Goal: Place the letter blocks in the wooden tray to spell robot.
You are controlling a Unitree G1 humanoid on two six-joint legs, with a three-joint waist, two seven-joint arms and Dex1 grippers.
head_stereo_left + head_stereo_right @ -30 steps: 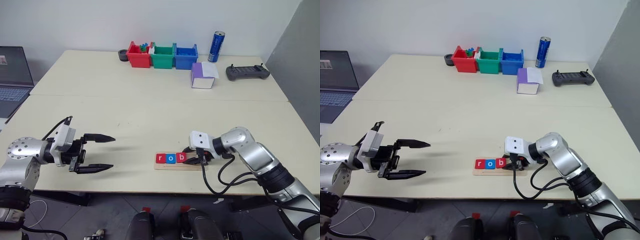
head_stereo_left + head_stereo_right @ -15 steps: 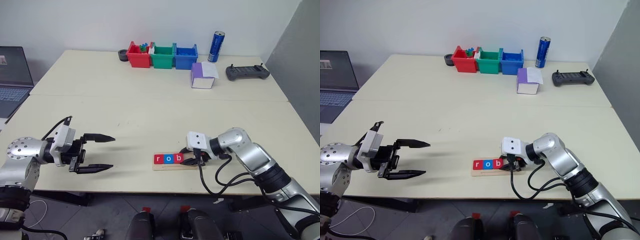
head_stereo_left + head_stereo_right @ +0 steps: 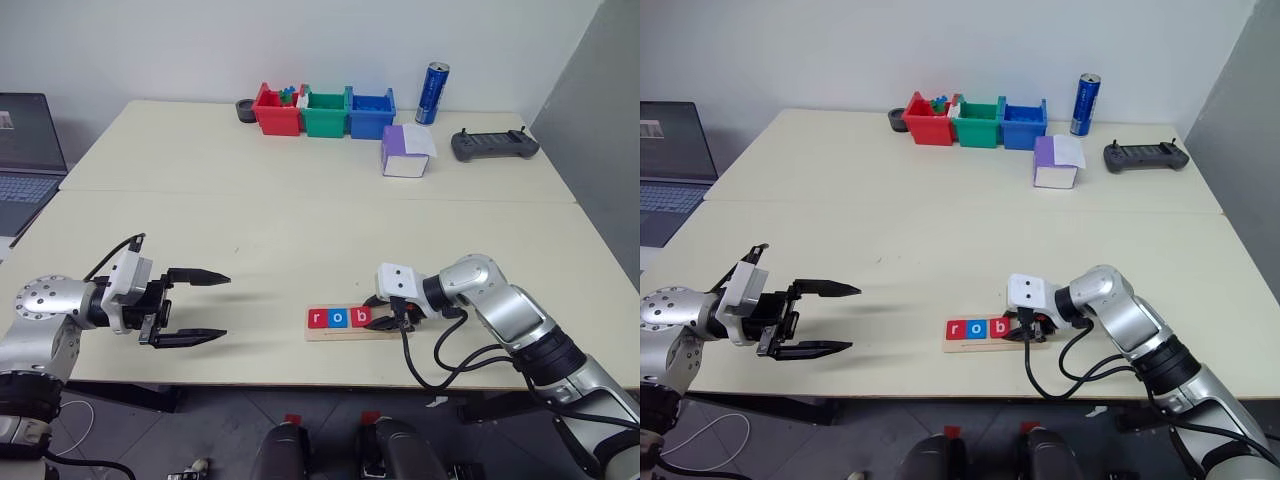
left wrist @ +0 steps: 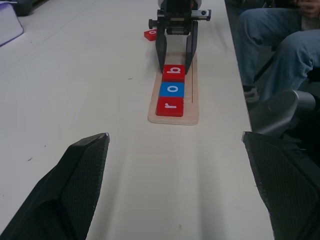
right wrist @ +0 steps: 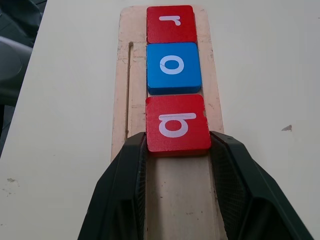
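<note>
The wooden tray lies near the table's front edge, right of centre. In it sit three letter blocks in a row: red r, blue o and red b. My right gripper reaches down from the right, and its two black fingers press on both sides of the b block, which rests flat in the tray. One more red block lies on the table just beyond the tray, beside that gripper. My left gripper hovers open and empty at the front left, pointing toward the tray.
Red, green and blue bins stand at the table's back, with a blue can, a purple-and-white box and a black controller to their right. A laptop sits at the far left. A seated person's legs are by the table's front edge.
</note>
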